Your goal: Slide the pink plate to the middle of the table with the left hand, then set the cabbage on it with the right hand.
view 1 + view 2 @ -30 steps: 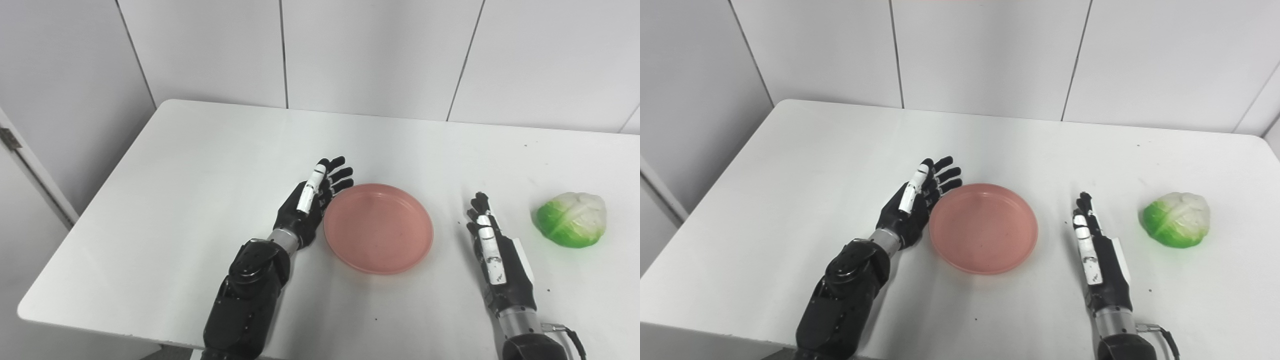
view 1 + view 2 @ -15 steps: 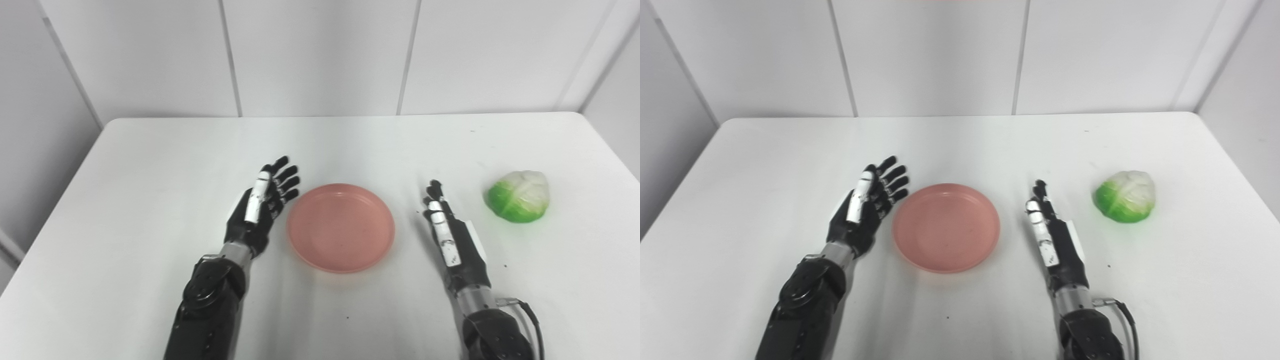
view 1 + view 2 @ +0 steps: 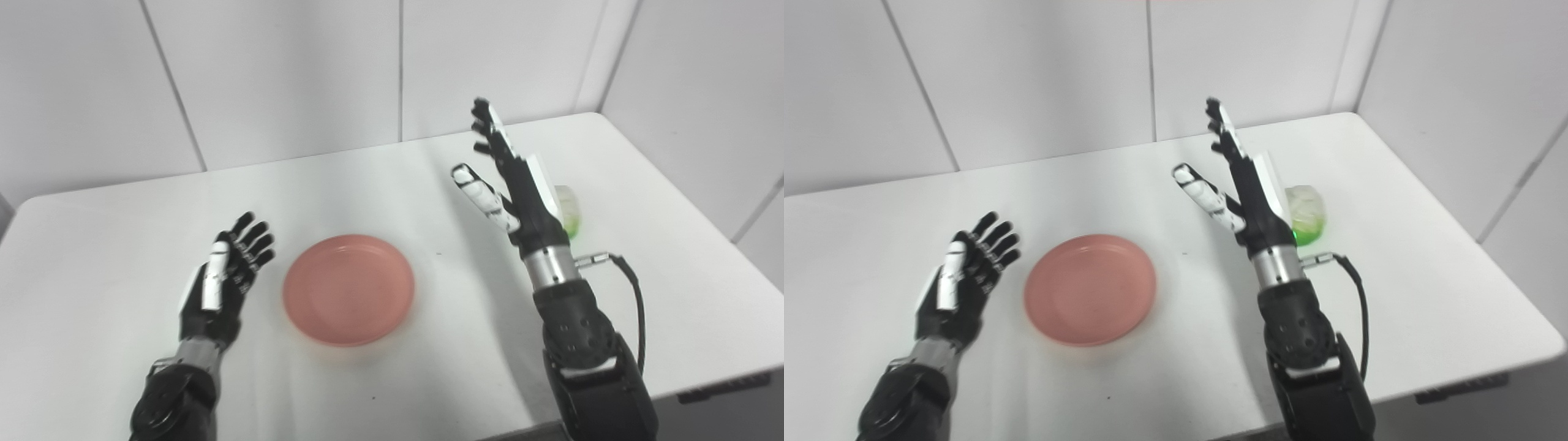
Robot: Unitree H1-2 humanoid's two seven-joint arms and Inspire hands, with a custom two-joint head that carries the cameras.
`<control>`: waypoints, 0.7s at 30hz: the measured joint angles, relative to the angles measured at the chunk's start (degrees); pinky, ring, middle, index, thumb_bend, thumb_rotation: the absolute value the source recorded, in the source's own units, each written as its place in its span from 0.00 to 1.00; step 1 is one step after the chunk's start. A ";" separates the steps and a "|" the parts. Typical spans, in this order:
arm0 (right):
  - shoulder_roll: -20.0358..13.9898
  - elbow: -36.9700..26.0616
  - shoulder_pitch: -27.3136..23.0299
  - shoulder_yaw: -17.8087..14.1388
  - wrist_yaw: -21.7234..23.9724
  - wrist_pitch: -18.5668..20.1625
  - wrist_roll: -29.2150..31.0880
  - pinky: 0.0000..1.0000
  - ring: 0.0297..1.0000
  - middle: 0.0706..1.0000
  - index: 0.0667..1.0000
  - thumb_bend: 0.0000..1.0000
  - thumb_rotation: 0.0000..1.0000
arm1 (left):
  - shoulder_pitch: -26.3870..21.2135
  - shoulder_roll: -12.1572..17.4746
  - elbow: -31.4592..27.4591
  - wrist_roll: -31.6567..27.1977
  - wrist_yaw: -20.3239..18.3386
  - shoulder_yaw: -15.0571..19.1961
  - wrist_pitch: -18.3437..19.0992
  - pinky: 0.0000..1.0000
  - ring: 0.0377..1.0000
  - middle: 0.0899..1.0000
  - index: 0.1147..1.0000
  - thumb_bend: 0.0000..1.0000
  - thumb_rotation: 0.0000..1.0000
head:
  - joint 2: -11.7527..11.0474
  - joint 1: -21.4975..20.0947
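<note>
You see a big white table (image 3: 380, 392) that fills most of the frame, with plain white walls (image 3: 275, 73) behind it at the top.

Your right arm (image 3: 1304, 361) comes up from the bottom right, dark and thick, with a black cable (image 3: 1356, 306) looping off its wrist. Your left arm (image 3: 174, 398) comes up from the bottom left corner.

The pink plate (image 3: 348, 290) lies flat on the table, a bit left of the frame's middle and a little low. Nothing is on it.

Your right hand (image 3: 1240, 190) is lifted up above the table, right of the middle and high in the frame. Its fingers are spread apart and straight, and it holds nothing. Your left hand (image 3: 223, 285) is low on the left, near the plate but not touching it. Its fingers are spread apart too, palm facing the plate, with nothing in it.

The cabbage (image 3: 1306, 213) is the smallest thing. It sits on the table right of the middle, green at the bottom and pale on top. Your right hand hides part of it, and you cannot tell whether they touch.
</note>
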 measured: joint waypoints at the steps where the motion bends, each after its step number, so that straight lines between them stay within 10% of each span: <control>1: -0.65 -0.95 -0.47 -0.82 -0.01 0.76 -0.93 0.82 0.87 0.89 0.91 0.84 0.92 | -0.20 0.22 0.44 -0.43 -0.47 0.11 -0.19 0.89 0.89 0.89 0.87 0.48 1.00 | 0.00 -0.01; 9: -5.36 -2.88 -1.43 -7.62 -0.07 4.87 -4.67 0.80 0.86 0.88 0.89 1.00 0.68 | -2.58 2.74 5.13 -3.65 -4.47 1.77 -1.20 0.88 0.88 0.89 0.87 0.49 1.00 | 0.00 -3.34; 21: -11.32 -2.83 4.17 -11.89 0.63 8.53 -9.33 0.83 0.93 0.96 0.97 1.00 0.61 | -3.33 3.54 6.74 -5.07 -5.59 2.68 -1.30 0.88 0.87 0.87 0.86 0.45 1.00 | 0.18 -5.02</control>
